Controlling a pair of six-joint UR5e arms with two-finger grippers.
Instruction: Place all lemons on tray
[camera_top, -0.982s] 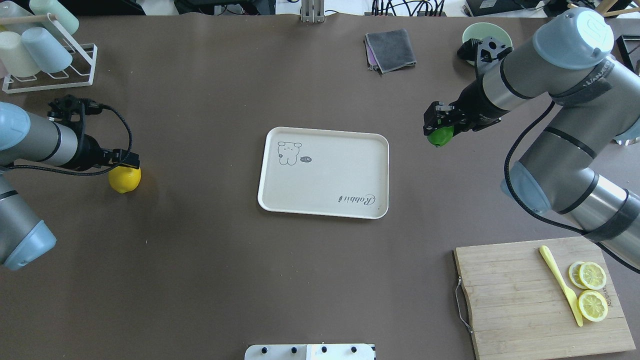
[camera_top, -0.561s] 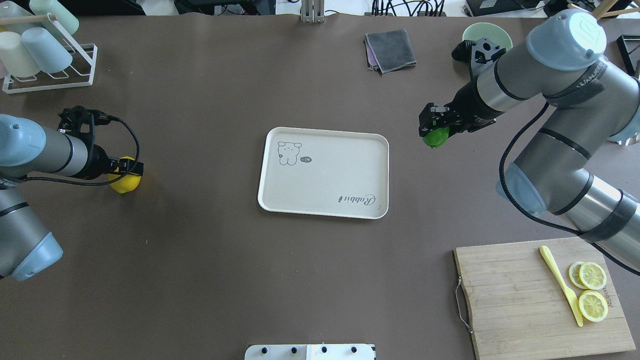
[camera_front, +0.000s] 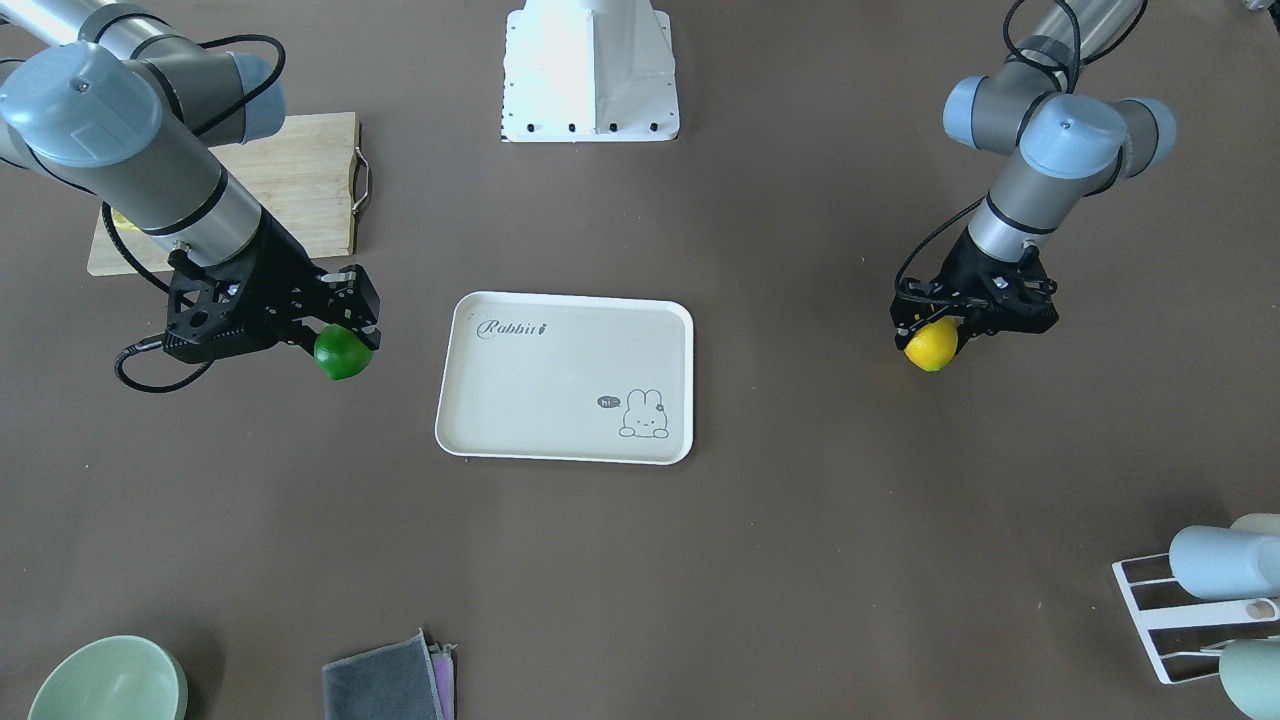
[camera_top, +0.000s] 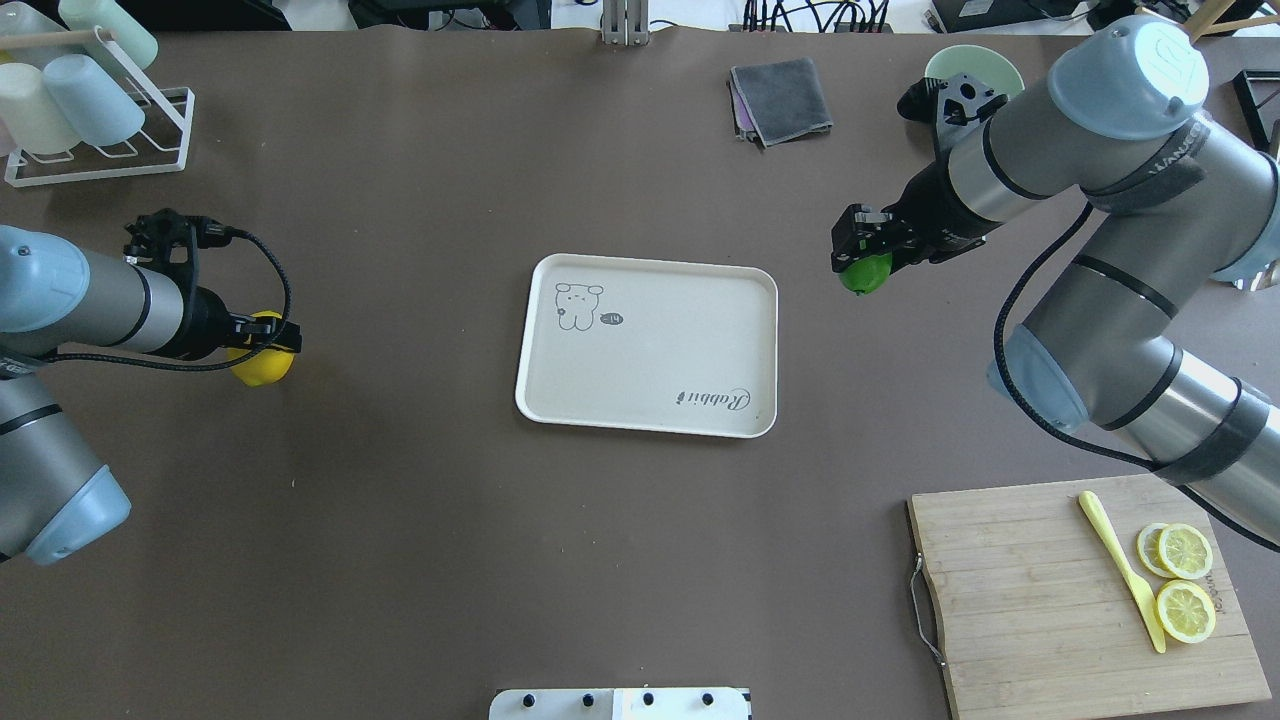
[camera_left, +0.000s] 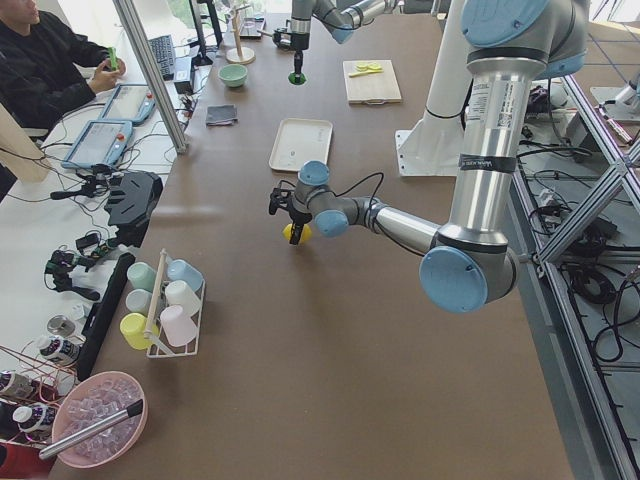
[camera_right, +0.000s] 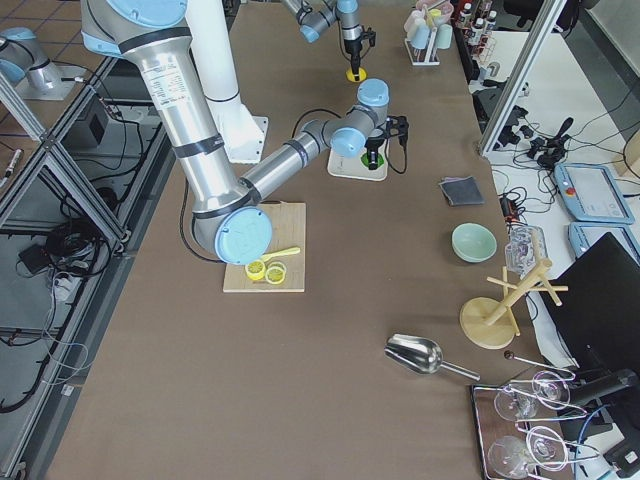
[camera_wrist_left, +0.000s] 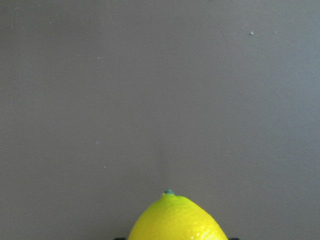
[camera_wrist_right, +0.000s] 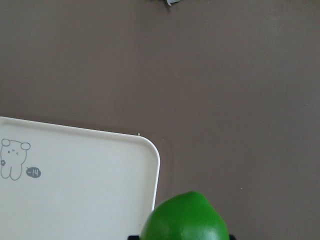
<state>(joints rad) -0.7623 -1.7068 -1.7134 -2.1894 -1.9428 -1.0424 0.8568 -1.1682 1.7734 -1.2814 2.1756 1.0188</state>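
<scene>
The cream tray (camera_top: 560, 380) with bunny drawing and "Rabbit" lettering lies at the table's middle, with nothing on it; it also shows in the front view (camera_front: 480, 420) and the right wrist view (camera_wrist_right: 75, 200). My left gripper (camera_top: 262, 340) is shut on the yellow lemon (camera_top: 262, 366), on the table left of the tray; the lemon shows in the front view (camera_front: 930, 345) and the left wrist view (camera_wrist_left: 177, 220). My right gripper (camera_top: 862, 256) is shut on the green lemon (camera_top: 866, 273), just right of the tray's far right corner; it shows too in the front view (camera_front: 342, 352) and right wrist view (camera_wrist_right: 186, 220).
A wooden cutting board (camera_top: 1030, 590) with lemon slices (camera_top: 1184, 580) and a yellow knife (camera_top: 1120, 570) is at the near right. A cup rack (camera_top: 90, 110) stands far left. A grey cloth (camera_top: 782, 100) and a green bowl (camera_top: 950, 65) are at the far side.
My left gripper has closed on the yellow lemon. My right gripper has moved the green lemon left, closer to the tray.
</scene>
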